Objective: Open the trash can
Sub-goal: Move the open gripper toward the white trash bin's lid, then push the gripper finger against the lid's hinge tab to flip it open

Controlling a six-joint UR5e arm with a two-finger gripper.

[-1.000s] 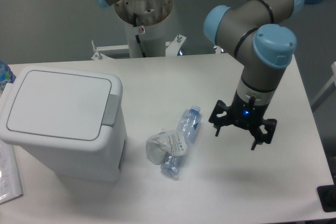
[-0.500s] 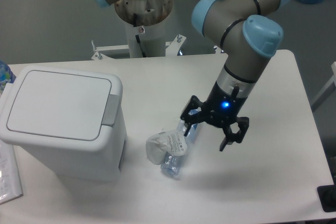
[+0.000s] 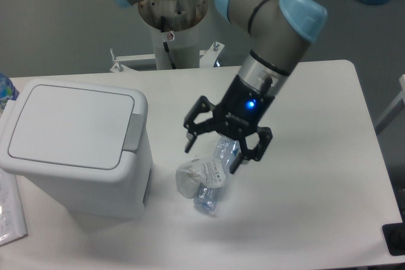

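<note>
While jaws (image 3: 212,159) gape, bottle (image 3: 215,173) label unreadable.

Your gripper (image 3: 212,155) has swept from the right of the frame toward the center, and now hangs with its fingers spread above the plastic bottle (image 3: 218,169), hiding its upper end. Your arm's wrist (image 3: 269,71) has swung left with it, closer to the trash can (image 3: 76,147).

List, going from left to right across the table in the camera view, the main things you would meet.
trash can → grey push tab → crumpled white paper → plastic bottle, with the open gripper hanging just above it.
</note>
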